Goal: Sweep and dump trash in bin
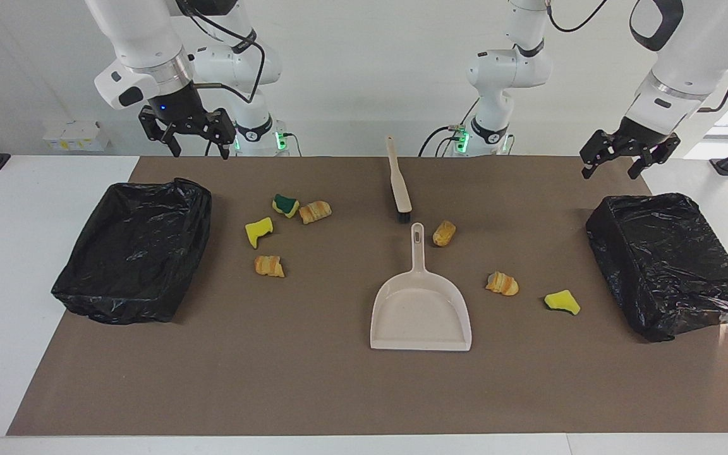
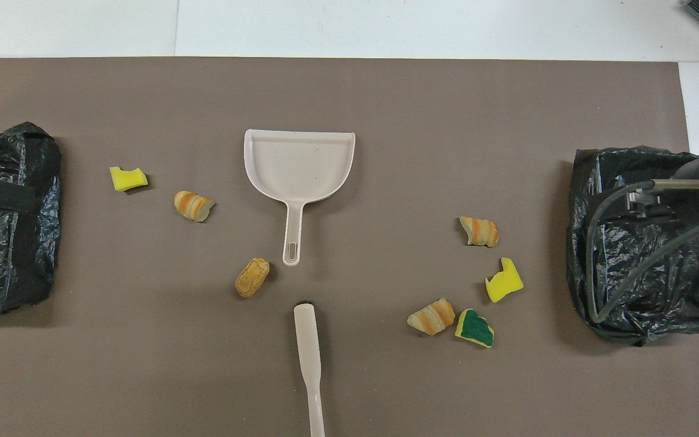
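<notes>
From across the table both grippers hang open and empty, the right gripper [image 1: 189,134] above one bin [image 1: 133,249], the left gripper [image 1: 628,155] above the other bin [image 1: 670,262], while from overhead the trash [image 2: 254,277] lies scattered on the mat [image 2: 386,388] around the dustpan [image 2: 298,167] and brush [image 2: 309,358].

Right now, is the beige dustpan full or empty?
Empty. The beige plastic dustpan lies flat on the brown mat, its scoop bare in both views; all seven sponge and bread-like scraps are scattered on the mat around it.
</notes>
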### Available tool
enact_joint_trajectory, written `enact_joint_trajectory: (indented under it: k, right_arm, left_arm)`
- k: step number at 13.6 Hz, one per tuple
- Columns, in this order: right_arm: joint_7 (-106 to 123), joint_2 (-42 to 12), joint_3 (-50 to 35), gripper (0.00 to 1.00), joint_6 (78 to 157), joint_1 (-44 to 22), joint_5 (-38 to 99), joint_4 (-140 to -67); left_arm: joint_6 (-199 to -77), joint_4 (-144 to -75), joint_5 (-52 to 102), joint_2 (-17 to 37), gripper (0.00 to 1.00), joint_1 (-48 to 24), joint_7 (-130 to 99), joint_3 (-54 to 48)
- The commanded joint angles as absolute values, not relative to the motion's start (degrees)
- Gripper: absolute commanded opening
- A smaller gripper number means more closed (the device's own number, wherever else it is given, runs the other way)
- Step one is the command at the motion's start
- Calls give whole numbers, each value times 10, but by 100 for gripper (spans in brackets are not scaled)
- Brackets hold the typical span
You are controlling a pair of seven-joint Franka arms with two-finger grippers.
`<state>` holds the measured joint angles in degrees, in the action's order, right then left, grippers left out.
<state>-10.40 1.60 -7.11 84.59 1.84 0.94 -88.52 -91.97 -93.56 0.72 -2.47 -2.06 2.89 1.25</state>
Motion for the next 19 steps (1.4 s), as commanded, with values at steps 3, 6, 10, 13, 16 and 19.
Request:
enact_joint_trajectory:
  k: [3, 6, 10, 13, 16, 19]
  right_arm:
    - [-97, 17, -69, 100, 855, 25, 18, -889]
    - [-110, 25, -69, 100, 862, 21, 18, -903]
    - [-156, 22, -76, 100, 925, 2, 18, -907]
    - [-159, 15, -76, 100, 936, -9, 11, -909]
    - [-196, -27, -76, 100, 978, -53, 4, -901]
    - [-268, -118, -75, 100, 1006, -102, 3, -839]
  left_arm:
    - [-930, -945, 15, -14, 100, -26, 39, 4]
    - [-953, -945, 23, 17, 100, -55, 37, 4]
    - [-996, -946, 30, 59, 100, -97, 30, 4]
    - [-1018, -1000, 31, 38, 100, -126, -2, 4]
    - [-1131, -1161, 31, -52, 100, -145, -21, 4]
    - [-1168, -1262, 31, -119, 100, -166, -29, 3]
